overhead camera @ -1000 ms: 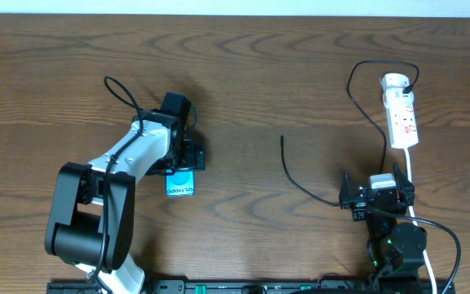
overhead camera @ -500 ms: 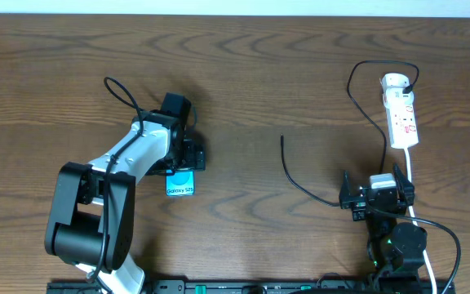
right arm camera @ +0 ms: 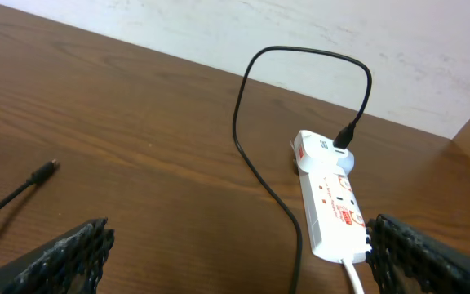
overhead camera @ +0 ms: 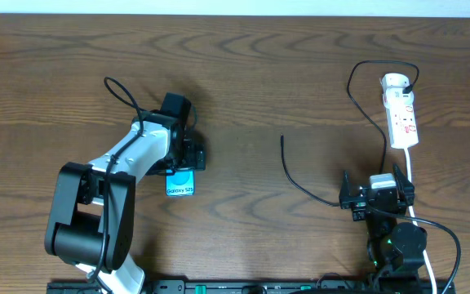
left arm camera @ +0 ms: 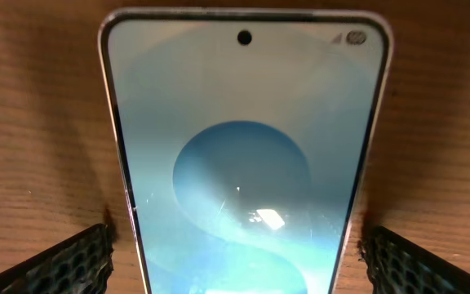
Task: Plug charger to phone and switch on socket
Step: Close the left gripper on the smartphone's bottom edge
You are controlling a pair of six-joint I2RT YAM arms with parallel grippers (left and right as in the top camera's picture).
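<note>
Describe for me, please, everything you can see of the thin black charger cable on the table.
The thin black charger cable looks like flexible rubber-coated wire. Its black plug sits in the far end of the white plastic power strip; from there it arches upward, loops back, and trails across the brown wooden table past the strip. Its small connector tip lies free on the wood, plugged into nothing. Nothing grips it.
</note>
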